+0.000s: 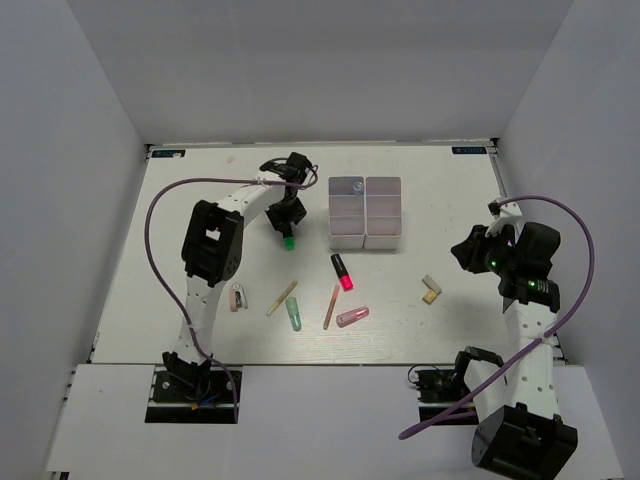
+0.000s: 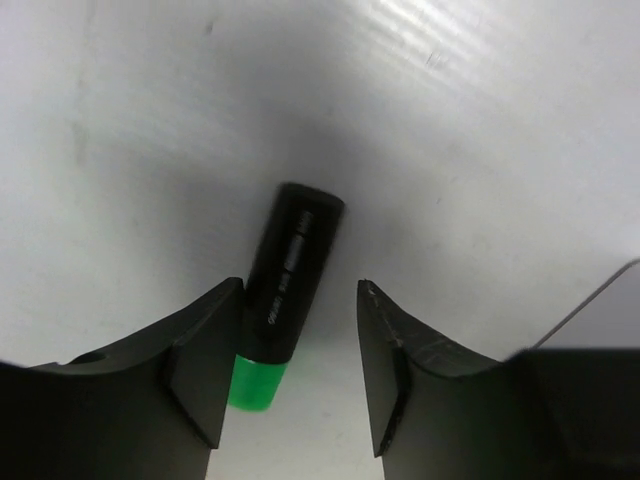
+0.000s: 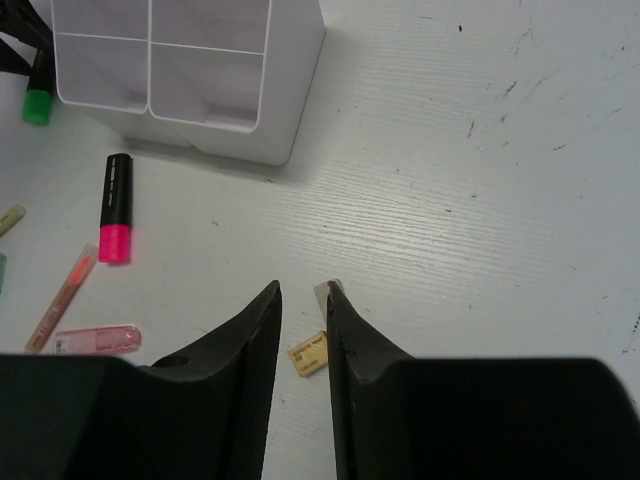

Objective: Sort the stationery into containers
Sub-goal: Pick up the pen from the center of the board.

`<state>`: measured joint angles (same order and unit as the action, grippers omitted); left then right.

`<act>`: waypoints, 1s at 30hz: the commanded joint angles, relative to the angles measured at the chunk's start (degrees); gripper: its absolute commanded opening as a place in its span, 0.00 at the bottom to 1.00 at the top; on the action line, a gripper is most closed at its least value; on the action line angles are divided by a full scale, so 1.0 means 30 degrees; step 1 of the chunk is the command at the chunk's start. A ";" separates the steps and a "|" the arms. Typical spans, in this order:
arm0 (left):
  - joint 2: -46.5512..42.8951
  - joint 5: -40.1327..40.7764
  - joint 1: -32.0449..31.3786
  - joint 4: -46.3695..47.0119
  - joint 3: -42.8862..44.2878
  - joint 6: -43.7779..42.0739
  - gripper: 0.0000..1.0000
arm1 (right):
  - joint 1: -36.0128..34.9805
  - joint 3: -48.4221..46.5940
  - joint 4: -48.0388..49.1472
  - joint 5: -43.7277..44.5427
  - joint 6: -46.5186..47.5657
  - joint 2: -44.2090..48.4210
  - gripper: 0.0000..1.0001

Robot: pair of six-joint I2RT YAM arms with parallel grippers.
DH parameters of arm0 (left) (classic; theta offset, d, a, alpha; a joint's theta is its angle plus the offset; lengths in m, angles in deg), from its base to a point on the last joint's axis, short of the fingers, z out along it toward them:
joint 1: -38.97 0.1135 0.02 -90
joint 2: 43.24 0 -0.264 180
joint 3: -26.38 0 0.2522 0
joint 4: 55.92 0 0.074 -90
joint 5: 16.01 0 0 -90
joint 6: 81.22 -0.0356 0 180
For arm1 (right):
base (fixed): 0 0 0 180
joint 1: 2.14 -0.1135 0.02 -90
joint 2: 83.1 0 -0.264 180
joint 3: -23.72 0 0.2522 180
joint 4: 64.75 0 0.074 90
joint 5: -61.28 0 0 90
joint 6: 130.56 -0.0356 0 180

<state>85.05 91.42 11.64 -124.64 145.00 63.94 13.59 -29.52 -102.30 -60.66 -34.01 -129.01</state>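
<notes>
A black marker with a green cap (image 2: 290,265) lies on the table between the fingers of my open left gripper (image 2: 300,290), against the left finger (image 2: 205,360). In the top view the left gripper (image 1: 285,215) is low over this marker (image 1: 287,240), left of the white organiser (image 1: 365,238). My right gripper (image 3: 302,292) hangs above the beige block (image 3: 310,355), jaws narrowly apart and empty. In the top view the right gripper (image 1: 468,250) is up and right of the block (image 1: 431,290). A black marker with a pink-red cap (image 1: 343,271) lies below the organiser.
In front of the organiser lie a pink tube (image 1: 352,316), an orange stick (image 1: 331,306), a green tube (image 1: 294,314), a tan stick (image 1: 282,298) and a small pink-white item (image 1: 239,297). White walls enclose the table on three sides.
</notes>
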 commanded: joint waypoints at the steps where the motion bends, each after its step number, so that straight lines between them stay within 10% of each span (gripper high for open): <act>1: 0.0682 0.0167 0.0351 -0.0694 0.1811 -0.1068 0.59 | 0.0031 0.0095 0.0518 -0.0426 0.0016 -0.0076 0.28; 19: 0.1916 -0.0189 0.0820 -0.1750 0.1817 -0.4439 0.57 | 0.0032 0.0154 0.0753 -0.0367 -0.0073 -0.0224 0.30; 30: 0.1096 0.0167 0.0468 -0.1252 -0.0821 -0.4527 0.00 | 0.0090 0.0154 0.0723 -0.0485 -0.0102 -0.0166 0.30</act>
<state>87.65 92.28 13.28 -124.97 146.59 51.20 13.59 -29.52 -102.24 -61.03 -34.18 -129.71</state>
